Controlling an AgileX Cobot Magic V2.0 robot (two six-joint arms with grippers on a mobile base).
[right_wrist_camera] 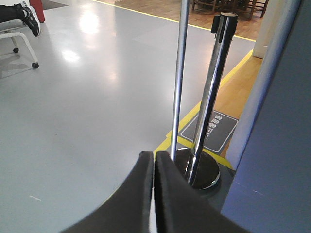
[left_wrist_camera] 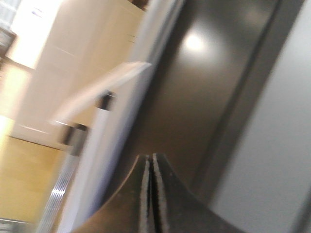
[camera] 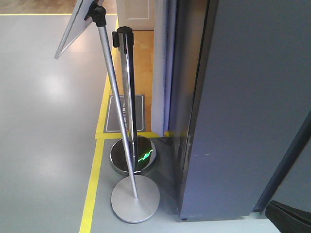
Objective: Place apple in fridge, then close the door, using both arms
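Nearest my left wrist camera, the left gripper point(left_wrist_camera: 149, 194) has its two fingers pressed together with only a hairline seam between them, and I see nothing held in them. On my right wrist camera, the right gripper point(right_wrist_camera: 154, 194) shows the same: fingers closed flat against each other, nothing in their grasp.

I cannot find the apple in any of the three views, so I cannot say where it is.

Directly ahead of the left gripper stands the fridge point(left_wrist_camera: 194, 97), its dark side panel carrying a light glare; this view is motion-blurred and shows little detail. From the front camera, the fridge point(camera: 243, 107) fills the right half as a tall grey slab reaching the floor. No white interior shows in any view. I cannot tell the door apart from the cabinet body with certainty.

Just left of the fridge base stands a chrome barrier post point(camera: 128, 97) on a round mirrored foot. Beside and in front of it, a matte silver pole point(camera: 116, 111) leans on a flat disc base and carries a slanted sign board point(camera: 75, 24) at its top. Behind the post, a dark floor mat point(camera: 125, 114) lies within yellow floor tape point(camera: 95, 174). Far left of the fridge, the right wrist view shows a wheeled chair point(right_wrist_camera: 17, 36).
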